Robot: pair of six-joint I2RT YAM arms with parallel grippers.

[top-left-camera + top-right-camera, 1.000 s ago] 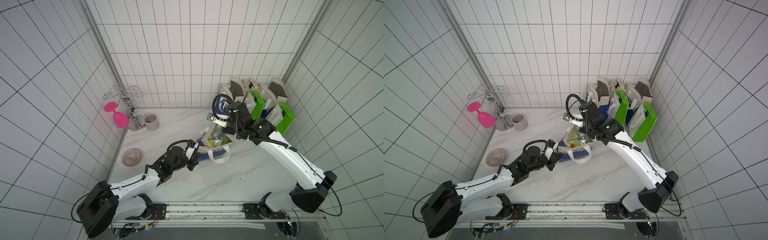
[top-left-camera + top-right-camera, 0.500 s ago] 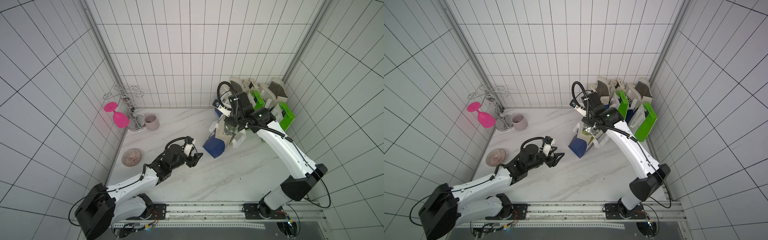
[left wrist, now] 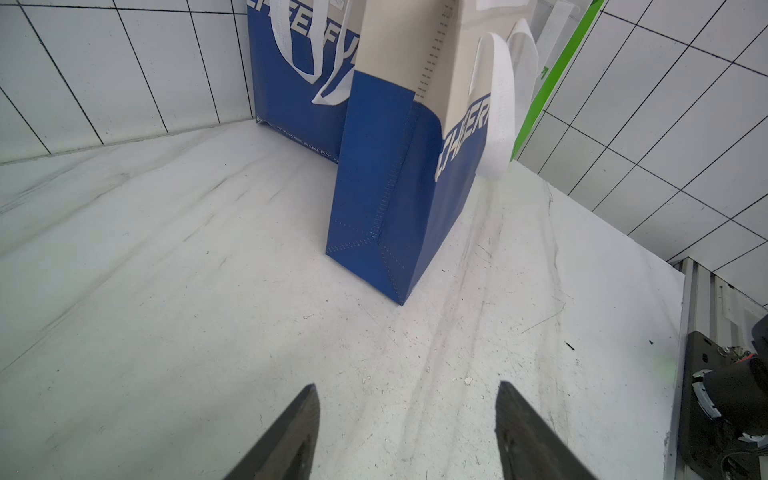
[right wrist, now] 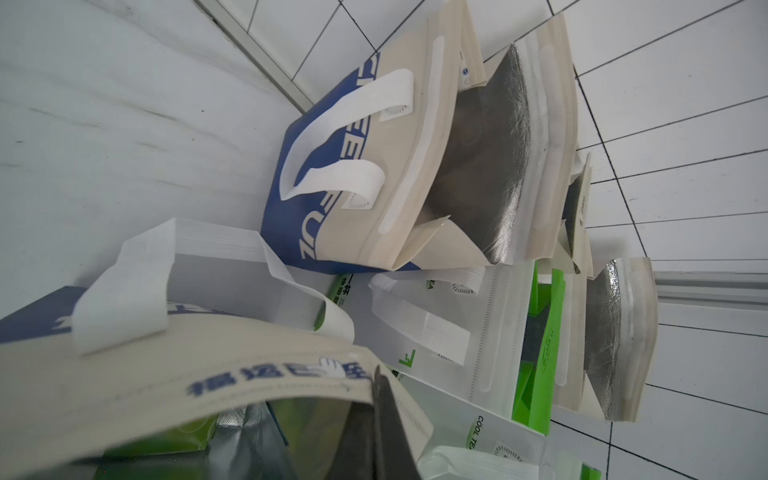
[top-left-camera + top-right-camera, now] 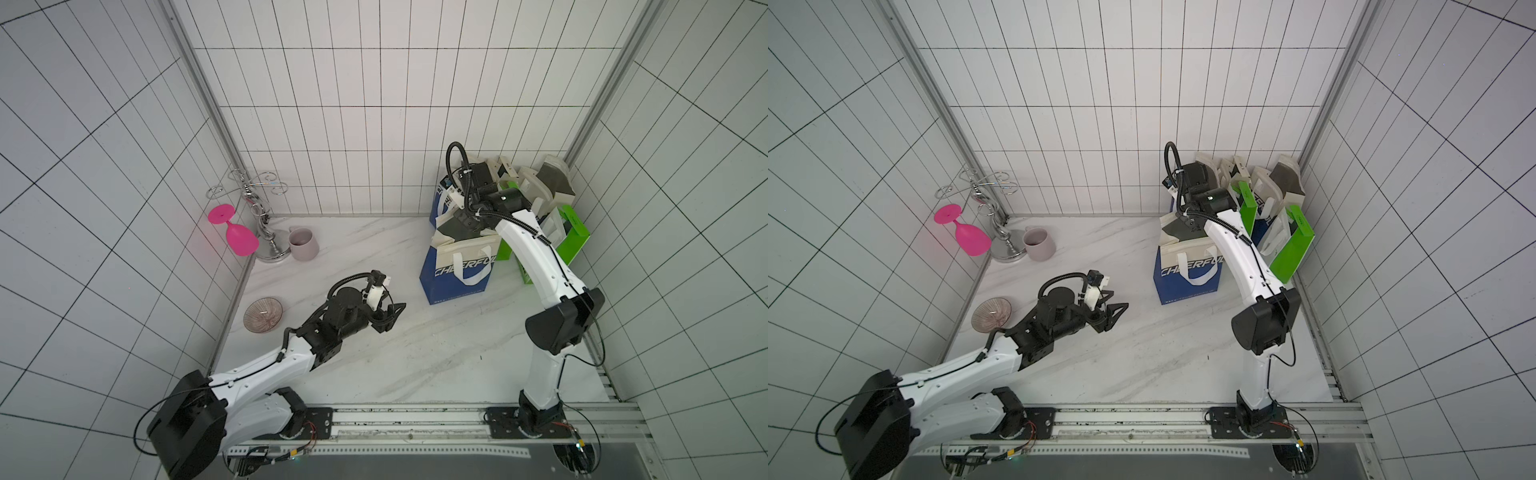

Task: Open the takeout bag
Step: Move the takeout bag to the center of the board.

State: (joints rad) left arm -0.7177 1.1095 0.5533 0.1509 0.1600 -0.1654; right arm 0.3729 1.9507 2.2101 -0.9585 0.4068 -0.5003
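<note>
The takeout bag (image 5: 456, 272) is blue below and beige above, with white lettering and white strap handles. It stands upright on the marble table (image 5: 415, 357), toward the right rear, just in front of a cluster of other bags (image 5: 540, 191) packed into the corner. The right arm reaches down over its mouth, and the right wrist view gives the detail: the right gripper (image 4: 377, 380) is clamped tight on the beige top rim. One dark finger (image 4: 386, 432) shows against it, with silver lining and something green inside. The mouth gapes wide in both top views.

Over to the left gripper (image 3: 405, 390) — jaws spread well apart, nothing between them, poised above bare marble, pointing toward the bag and well apart from it. In the left wrist view the bag's base rests on the table, with a second blue bag (image 3: 291, 91) just behind it against the wall.

On the far left of the table there's a pink stemmed glass (image 5: 237, 241), tilted bowl end down at a silver rack (image 5: 266, 232). A mauve mug (image 5: 303, 244) sits just beside the rack's foot, and a small ribbed bowl (image 5: 263, 315) lies near the left wall.
</note>
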